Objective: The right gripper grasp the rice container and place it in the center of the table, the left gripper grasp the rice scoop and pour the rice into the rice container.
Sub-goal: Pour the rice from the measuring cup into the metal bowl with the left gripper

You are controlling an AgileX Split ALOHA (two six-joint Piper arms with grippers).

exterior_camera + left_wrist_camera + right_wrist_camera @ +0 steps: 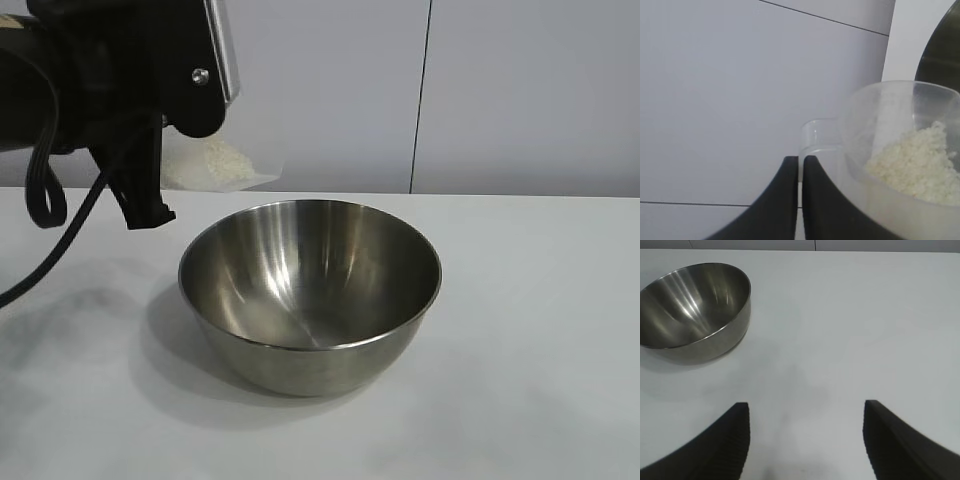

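Note:
The steel rice container (310,290) stands upright and empty in the middle of the table; it also shows in the right wrist view (692,310). My left gripper (800,159) is shut on the handle of the clear rice scoop (900,150), which holds white rice (920,162). In the exterior view the left gripper (150,205) holds the scoop (215,160) in the air above and behind the container's left rim, with rice (225,158) still inside. My right gripper (805,407) is open and empty over bare table, apart from the container, and is out of the exterior view.
The white table (540,300) runs wide on all sides of the container. A grey wall (500,90) stands behind it. A black cable (45,200) hangs from the left arm over the table's left part.

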